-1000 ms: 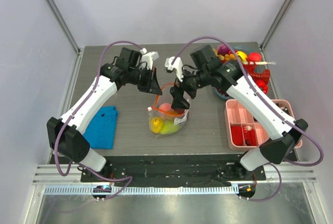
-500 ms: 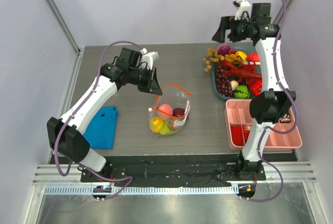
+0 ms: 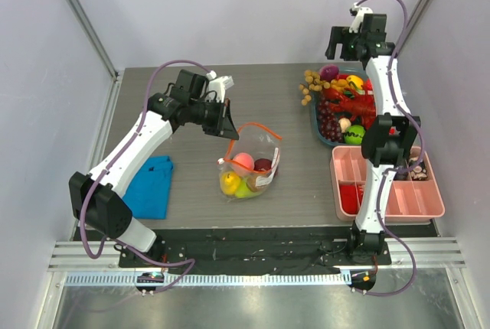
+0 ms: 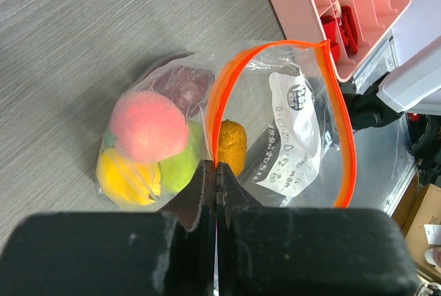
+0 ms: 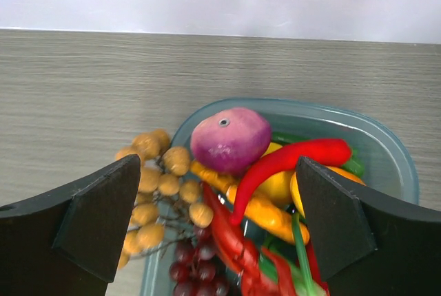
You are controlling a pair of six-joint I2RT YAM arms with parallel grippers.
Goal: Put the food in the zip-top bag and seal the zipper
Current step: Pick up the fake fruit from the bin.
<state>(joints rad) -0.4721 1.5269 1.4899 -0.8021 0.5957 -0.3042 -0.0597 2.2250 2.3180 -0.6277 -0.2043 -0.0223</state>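
The clear zip-top bag (image 3: 251, 162) lies mid-table with its mouth held open; its orange-red zipper (image 4: 219, 96) forms a loop. Inside are a pink fruit (image 4: 148, 126), yellow (image 4: 124, 179), green (image 4: 180, 166), orange (image 4: 232, 144) and dark purple (image 4: 185, 84) pieces. My left gripper (image 4: 217, 166) is shut on the zipper's near edge and holds it up. My right gripper (image 5: 219, 193) is open and empty, high above the food bowl (image 5: 393, 151), which holds a purple fruit (image 5: 230, 139), a red chili (image 5: 296, 160), yellow pieces, grapes (image 5: 196, 268) and tan berries (image 5: 155, 186).
A folded blue cloth (image 3: 151, 185) lies at the left front. A pink compartment tray (image 3: 387, 184) with red items stands at the right front. The bowl of toy food (image 3: 348, 111) sits at the back right, with tan berries spilling over its left rim.
My right arm has left the bag, swung back to the far right, and now hangs above the food bowl. The left gripper has kept its hold on the zipper.
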